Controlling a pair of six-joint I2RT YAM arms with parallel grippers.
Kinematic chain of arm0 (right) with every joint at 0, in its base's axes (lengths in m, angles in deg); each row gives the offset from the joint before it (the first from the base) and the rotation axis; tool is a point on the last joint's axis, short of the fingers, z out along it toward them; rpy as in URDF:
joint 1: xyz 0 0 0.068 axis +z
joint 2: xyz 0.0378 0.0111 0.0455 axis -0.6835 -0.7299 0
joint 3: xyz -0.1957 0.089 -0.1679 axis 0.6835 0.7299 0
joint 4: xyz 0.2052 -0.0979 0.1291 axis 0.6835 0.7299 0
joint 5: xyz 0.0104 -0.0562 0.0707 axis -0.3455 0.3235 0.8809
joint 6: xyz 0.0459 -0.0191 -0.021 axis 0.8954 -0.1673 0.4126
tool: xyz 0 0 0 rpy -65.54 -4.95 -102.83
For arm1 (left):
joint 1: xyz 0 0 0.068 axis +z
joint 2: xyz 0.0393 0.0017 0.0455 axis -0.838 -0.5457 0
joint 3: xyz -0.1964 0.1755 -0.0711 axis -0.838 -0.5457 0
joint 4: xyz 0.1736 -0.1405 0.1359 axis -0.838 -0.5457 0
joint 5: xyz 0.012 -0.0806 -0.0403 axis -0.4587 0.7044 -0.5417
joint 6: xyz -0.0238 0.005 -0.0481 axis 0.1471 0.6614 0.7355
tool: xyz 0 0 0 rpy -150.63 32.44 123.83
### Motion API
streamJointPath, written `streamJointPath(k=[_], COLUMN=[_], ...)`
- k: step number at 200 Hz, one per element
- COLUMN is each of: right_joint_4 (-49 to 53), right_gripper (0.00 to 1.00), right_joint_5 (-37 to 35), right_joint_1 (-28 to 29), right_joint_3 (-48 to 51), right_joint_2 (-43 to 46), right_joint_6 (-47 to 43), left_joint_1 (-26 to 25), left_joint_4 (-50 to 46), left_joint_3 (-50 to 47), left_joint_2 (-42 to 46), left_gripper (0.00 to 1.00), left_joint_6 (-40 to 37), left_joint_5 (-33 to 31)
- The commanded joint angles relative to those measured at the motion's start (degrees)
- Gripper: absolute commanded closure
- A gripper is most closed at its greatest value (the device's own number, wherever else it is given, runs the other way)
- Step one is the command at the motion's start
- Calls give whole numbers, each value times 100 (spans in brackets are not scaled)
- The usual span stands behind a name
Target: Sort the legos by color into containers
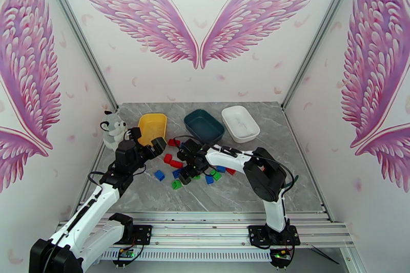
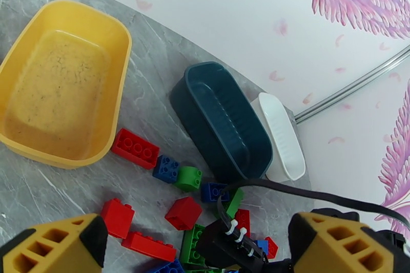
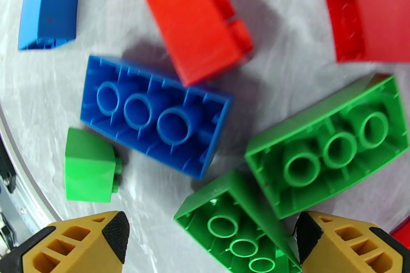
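Observation:
Red, green and blue legos [image 1: 177, 164] lie scattered in the middle of the table, in front of an empty yellow container [image 1: 152, 126], a dark teal one [image 1: 204, 125] and a white one [image 1: 240, 123]. My right gripper [image 1: 185, 167] hangs open low over the pile. In the right wrist view its fingertips [image 3: 210, 243] straddle an upside-down green brick [image 3: 233, 225], with a blue brick [image 3: 154, 115] and another green brick [image 3: 328, 146] close by. Open and holding nothing, my left gripper [image 1: 148, 140] hovers by the yellow container's [image 2: 120, 64] near end, above red bricks [image 2: 136, 148].
A plush husky [image 1: 114, 129] stands at the table's far left beside the yellow tray. Metal frame posts run along both table sides. My two arms are close together over the pile; the right gripper's black body [image 2: 230, 243] lies to the right of my left gripper.

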Motion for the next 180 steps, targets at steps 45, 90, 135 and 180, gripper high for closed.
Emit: streamJointPath(k=[45,90,135,180], right_joint_4=[747,892,1040,1064], right_gripper=[29,26,41,51], right_joint_5=[-535,-1181,-1419,-1500], right_joint_1=[155,299,370,371], right_joint_3=[-384,-530,-735,-769], right_joint_2=[-2,-128,-443,-526], right_joint_6=[-146,-58,-32,0], left_joint_1=[31,31,47,207], left_joint_4=[-114,-106,-106,-86], left_joint_3=[58,41,11,-95], left_joint_2=[16,-1,-17,-36], left_gripper=[1,1,1,1], left_joint_6=[-89,-81,-63,111], left_joint_5=[-77,-83,-162,-187])
